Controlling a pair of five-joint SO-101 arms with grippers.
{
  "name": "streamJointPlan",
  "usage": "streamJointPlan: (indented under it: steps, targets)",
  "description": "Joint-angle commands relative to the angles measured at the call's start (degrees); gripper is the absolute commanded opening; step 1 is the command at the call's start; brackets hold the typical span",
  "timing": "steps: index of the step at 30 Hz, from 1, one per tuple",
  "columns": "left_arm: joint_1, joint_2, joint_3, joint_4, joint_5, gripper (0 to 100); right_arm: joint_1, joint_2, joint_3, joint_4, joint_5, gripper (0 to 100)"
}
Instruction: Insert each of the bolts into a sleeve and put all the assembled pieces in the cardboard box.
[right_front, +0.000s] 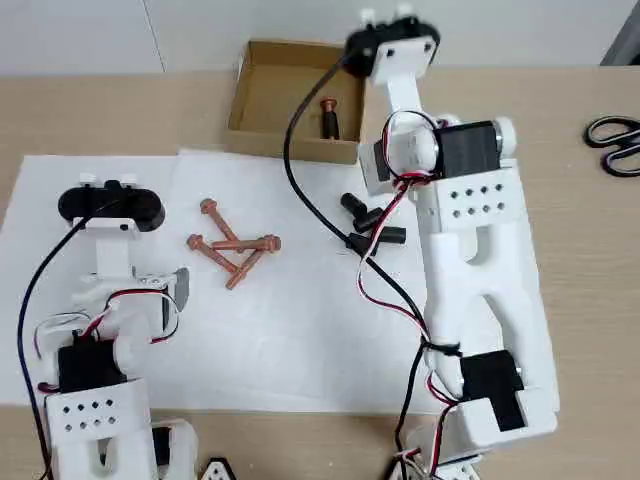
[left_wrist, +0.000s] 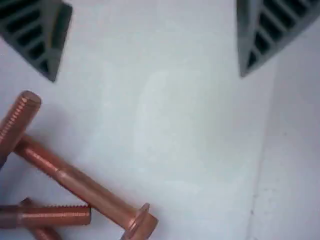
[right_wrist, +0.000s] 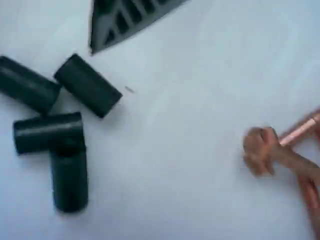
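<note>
Left wrist view: bolts (left_wrist: 80, 182) lie beside the parted left jaws.

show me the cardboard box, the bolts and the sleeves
cardboard box (right_front: 265, 95): high view, bare floor inside the box.
bolts (right_front: 240, 243): high view, shaft of the level bolt in the pile.
sleeves (right_wrist: 87, 92): right wrist view, side of the tilted sleeve.

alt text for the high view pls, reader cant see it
Four copper bolts and four black sleeves lie loose on a white sheet between two white arms. One assembled piece sits in the cardboard box beyond; scissors lie far aside.
</note>
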Motion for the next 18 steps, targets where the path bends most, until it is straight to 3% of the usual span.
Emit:
streamJointPlan:
  steps: [1,10,18]
  targets:
    - [-0.3,-0.8,-1.8,0.0,-0.2,22,0.5,0.7,5.0,-2.3,1.8,17.2]
    - [-0.3,-0.8,-1.7,0.0,-0.1,22,-4.1,14.4,7.7,-3.1,23.4,16.9]
    - [-0.3,-0.8,-1.7,2.6,-0.1,22,-4.2,22.4,7.6,-6.9,29.6,16.9]
